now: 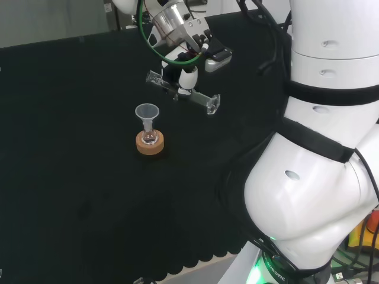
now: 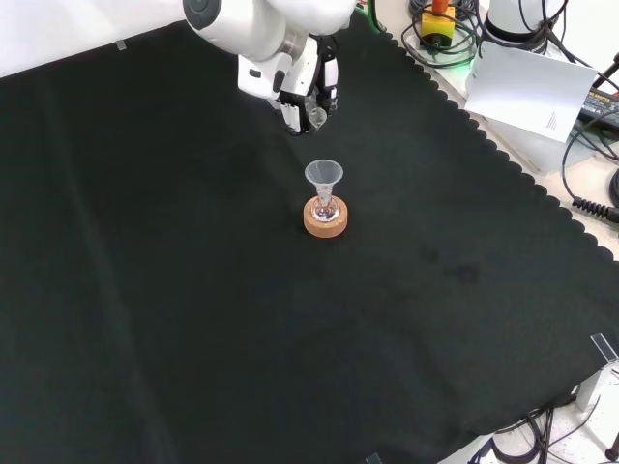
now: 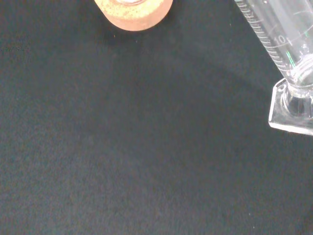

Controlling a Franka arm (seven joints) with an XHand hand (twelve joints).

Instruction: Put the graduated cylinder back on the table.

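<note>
**A:** Why is the clear glass graduated cylinder [image 1: 183,93] lying nearly flat in the air like that?

**B:** I'd judge it is in a pouring attitude: in the head view its mouth points left, toward the clear plastic funnel [image 1: 147,112] that sits in a small glass flask [image 1: 150,137] on a round cork ring stand [image 1: 150,144]. Its hexagonal foot [image 1: 213,103] sticks out to the right. For the task it has to come upright again so the foot can meet the black cloth [image 1: 71,177].

**A:** And the flask is on the cork because?

**B:** Probably a round bottom; the ring keeps it from rolling.

**A:** How is the cylinder held?

**B:** The black and white hand [image 1: 185,76] has its fingers curled round the middle of the tube, gripping it from above. The cylinder is off the cloth, just beyond the funnel in the head view and above it in the front view.

**A:** The arm's pose?

**B:** It reaches out over the bench with the wrist angled down and the hand under it. In the wrist view the graduated wall and foot are close, with the cork ring's edge nearby.
</note>
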